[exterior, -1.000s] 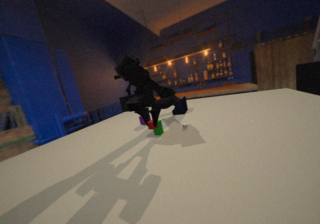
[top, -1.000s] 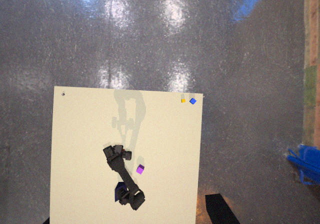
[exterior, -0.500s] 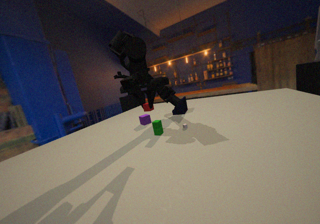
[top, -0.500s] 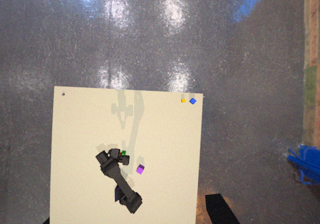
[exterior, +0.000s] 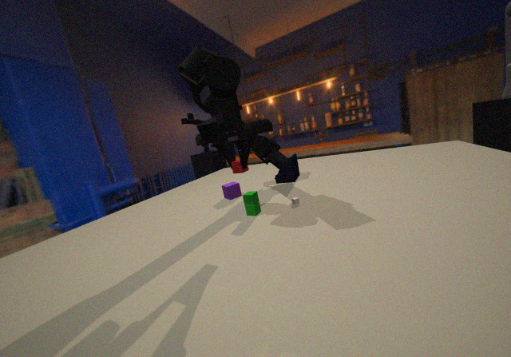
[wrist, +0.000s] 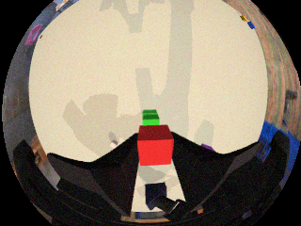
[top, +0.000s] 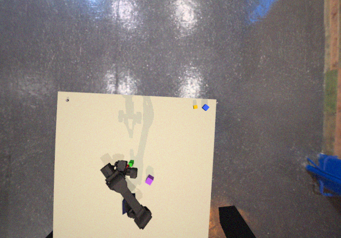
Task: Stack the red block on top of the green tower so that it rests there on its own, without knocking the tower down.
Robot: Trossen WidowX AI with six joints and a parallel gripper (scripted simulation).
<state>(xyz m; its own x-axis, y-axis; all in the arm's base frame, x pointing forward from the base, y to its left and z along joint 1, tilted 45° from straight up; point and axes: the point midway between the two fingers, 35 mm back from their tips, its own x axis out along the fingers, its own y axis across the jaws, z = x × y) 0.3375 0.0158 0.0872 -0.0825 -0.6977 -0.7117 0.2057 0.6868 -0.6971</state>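
Observation:
The red block (top: 127, 166) (exterior: 238, 167) (wrist: 155, 147) is held between the fingertips of my gripper (exterior: 239, 163), which is shut on it. It hangs well above the table top, and higher than the green tower (top: 131, 163) (exterior: 251, 203) (wrist: 150, 119). The tower is upright, two green blocks high, with nothing on it. In the wrist view it shows just beyond the red block, whose near face hides its lower part. In the top view the arm hides most of the red block, which shows close beside the tower.
A purple block (top: 149, 179) (exterior: 231, 190) stands near the tower. A small pale cube (exterior: 295, 200) (wrist: 113, 140) lies on its other side. A yellow block (top: 195, 107) and a blue block (top: 205, 107) lie near a far corner, and a tiny grey object (top: 67, 99) near another.

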